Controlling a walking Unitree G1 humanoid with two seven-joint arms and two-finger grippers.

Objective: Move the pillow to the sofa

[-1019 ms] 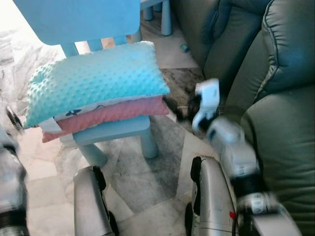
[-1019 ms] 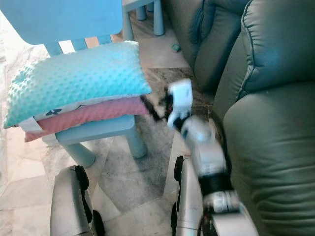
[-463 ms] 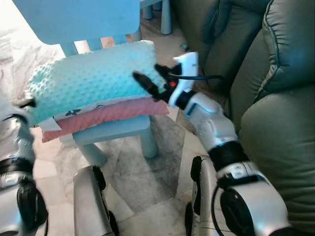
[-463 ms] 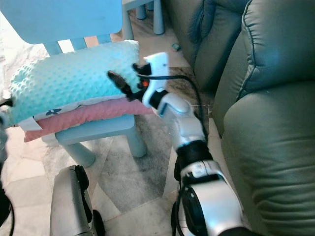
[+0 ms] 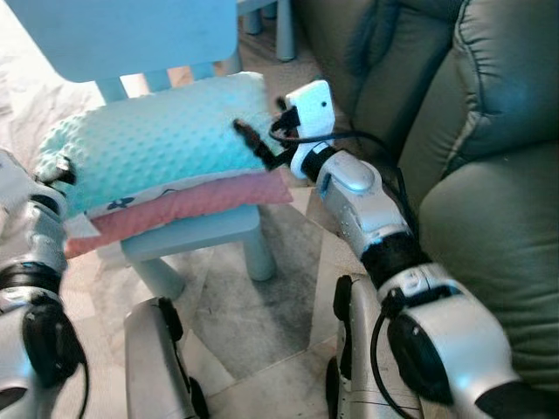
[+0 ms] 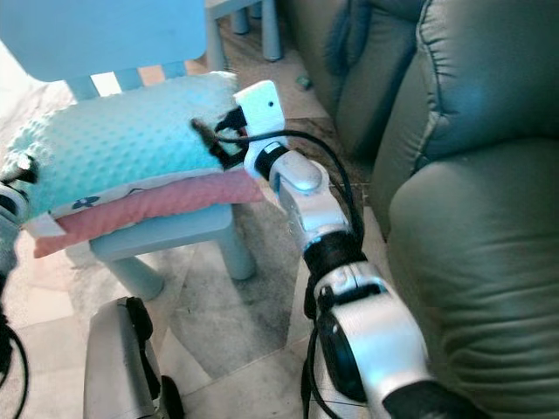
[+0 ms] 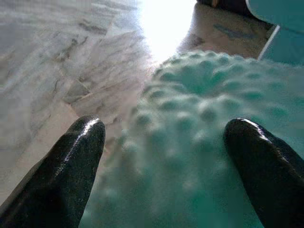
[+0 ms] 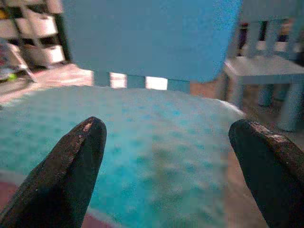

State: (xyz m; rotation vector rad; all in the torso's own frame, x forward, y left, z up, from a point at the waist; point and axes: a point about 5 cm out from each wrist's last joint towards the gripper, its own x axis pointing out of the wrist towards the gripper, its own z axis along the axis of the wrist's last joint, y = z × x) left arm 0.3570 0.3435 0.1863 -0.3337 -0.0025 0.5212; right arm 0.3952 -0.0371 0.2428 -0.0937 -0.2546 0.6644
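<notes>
A teal dotted pillow point(image 5: 148, 148) lies on top of a pink pillow point(image 5: 188, 203), both stacked on the seat of a light blue child's chair point(image 5: 199, 232). My right gripper point(image 5: 259, 148) is at the teal pillow's right end, open, with its fingers point(image 8: 78, 156) spread across the pillow point(image 8: 156, 156). At the pillow's left end my left gripper point(image 5: 58, 169) is open too. Its fingers point(image 7: 78, 156) straddle the pillow's corner point(image 7: 190, 142). The dark green sofa point(image 5: 476, 122) stands just to the right of the chair.
The chair's tall backrest point(image 5: 122, 35) rises behind the pillows. A second pale blue stool point(image 5: 272, 19) stands farther back by the sofa. White storage bins point(image 8: 33, 23) sit beyond the chair. Marble floor point(image 5: 262, 314) and my own legs point(image 5: 157, 367) lie below.
My right arm has risen from beside the sofa and reached to the teal pillow's right end. My left arm has come up to its left end. The pillows have not moved.
</notes>
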